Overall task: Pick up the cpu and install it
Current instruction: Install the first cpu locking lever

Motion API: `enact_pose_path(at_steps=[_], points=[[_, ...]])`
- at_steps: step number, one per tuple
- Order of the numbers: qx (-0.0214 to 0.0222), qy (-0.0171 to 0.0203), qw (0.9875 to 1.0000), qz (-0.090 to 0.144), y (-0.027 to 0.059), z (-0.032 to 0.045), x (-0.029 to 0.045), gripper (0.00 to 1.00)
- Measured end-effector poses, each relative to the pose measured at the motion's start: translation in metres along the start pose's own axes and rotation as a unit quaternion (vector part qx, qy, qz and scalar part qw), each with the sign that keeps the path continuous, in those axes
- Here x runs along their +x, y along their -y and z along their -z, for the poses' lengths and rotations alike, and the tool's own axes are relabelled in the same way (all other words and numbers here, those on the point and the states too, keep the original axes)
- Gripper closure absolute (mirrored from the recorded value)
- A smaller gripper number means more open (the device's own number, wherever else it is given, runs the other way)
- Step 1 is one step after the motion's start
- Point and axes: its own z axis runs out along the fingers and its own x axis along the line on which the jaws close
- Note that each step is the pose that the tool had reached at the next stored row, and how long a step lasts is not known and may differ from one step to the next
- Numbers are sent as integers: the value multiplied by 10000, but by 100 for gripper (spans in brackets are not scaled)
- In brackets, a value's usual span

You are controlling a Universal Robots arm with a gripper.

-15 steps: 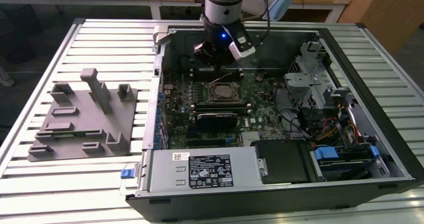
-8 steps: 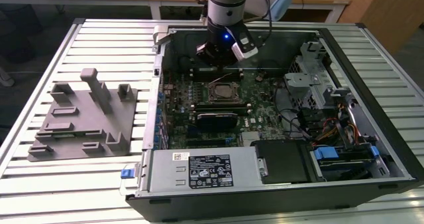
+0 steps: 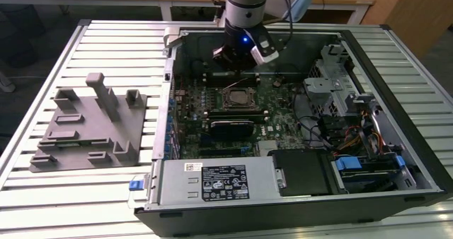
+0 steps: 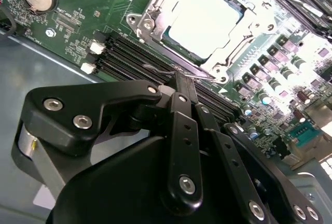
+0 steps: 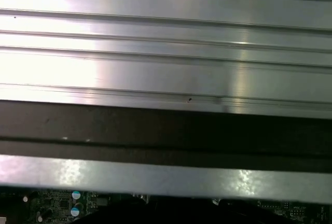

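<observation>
The cpu (image 4: pixel 205 19) lies flat inside the socket on the green motherboard (image 4: pixel 67 22), its silvery top facing up and the metal socket frame (image 4: pixel 150 24) around it. The exterior view has the cpu (image 3: pixel 237 97) in the middle of the board inside the open computer case. My gripper (image 4: pixel 180 79) hangs a little above the board, just off the socket's edge by the black memory slots, with its fingers drawn together and nothing between them. From outside, the gripper (image 3: pixel 237 64) sits beyond the socket, toward the case's far wall.
A grey moulded tray (image 3: pixel 88 125) with upright posts rests on the slatted metal table (image 5: pixel 155 53) at the exterior view's left. The case wall (image 3: pixel 170 90), power supply (image 3: pixel 212 180), drive cage (image 3: pixel 340 85) and cables (image 3: pixel 354 138) surround the board.
</observation>
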Motion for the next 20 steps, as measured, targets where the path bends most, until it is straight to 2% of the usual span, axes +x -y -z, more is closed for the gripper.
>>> enact_pose_path(at_steps=[9, 20], points=[[0, -1, 10000, 7, 4, -29, -59, 89], [1, -1, 10000, 18, 11, -117, -118, 89]])
